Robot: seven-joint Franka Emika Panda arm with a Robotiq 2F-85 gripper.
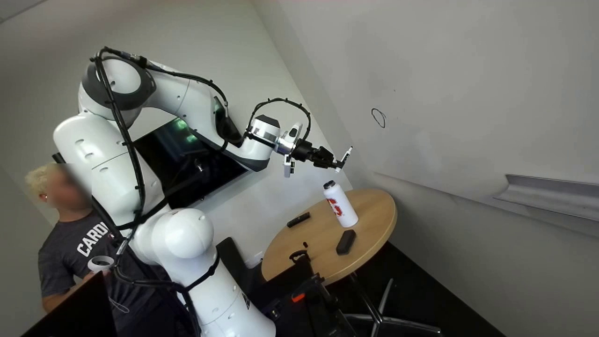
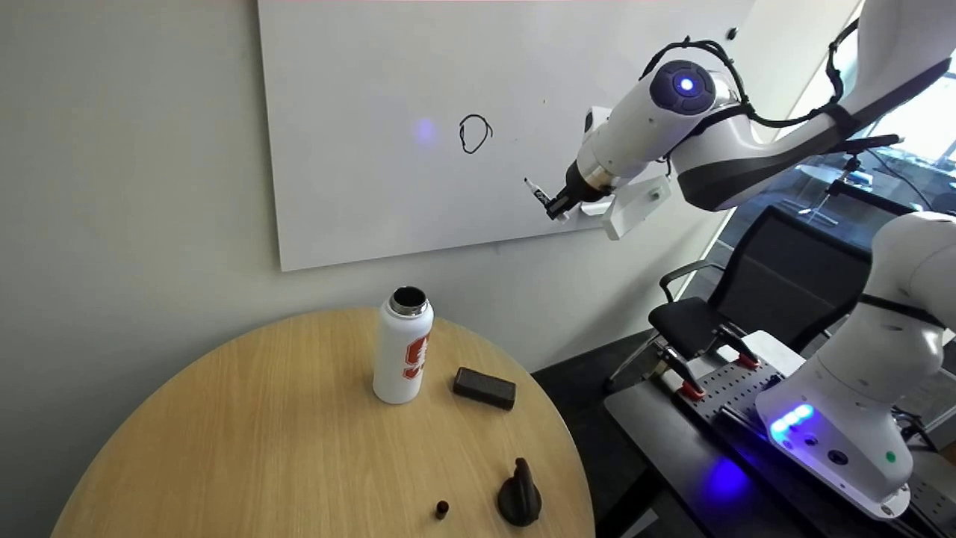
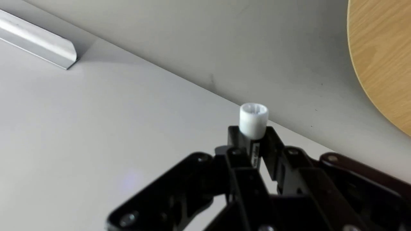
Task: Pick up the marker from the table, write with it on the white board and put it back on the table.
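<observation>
1. The tool (image 3: pixel 253 141), black and angular with jointed links, grasps the marker (image 2: pixel 538 193), gripping it from both sides.
2. The marker is a slim cylinder held aslant, clear of the table (image 2: pixel 246 426) and in front of the white board (image 2: pixel 366 187); whether its tip touches the board cannot be told. The wrist view shows its smooth white end, round and recessed, next to a black section with a lettered label.
3. The white board is flat and smooth, bearing a thin dark loop (image 2: pixel 462 137), roughly oval. A bent, silvery ledge (image 3: pixel 37 38) with a rounded end sits near its lower edge.
4. The table has a round, light-brown wooden top with fine grain.
5. On it stands a white bottle (image 2: pixel 402 355), upright, with a red emblem and shiny rim around a dark mouth.
6. Near the bottle lies a dark oblong block (image 2: pixel 484 388).
7. Farther off, a small dark cylinder (image 2: pixel 442 509) stands near a dark round lid-like piece (image 2: pixel 517 499) with a raised handle.
</observation>
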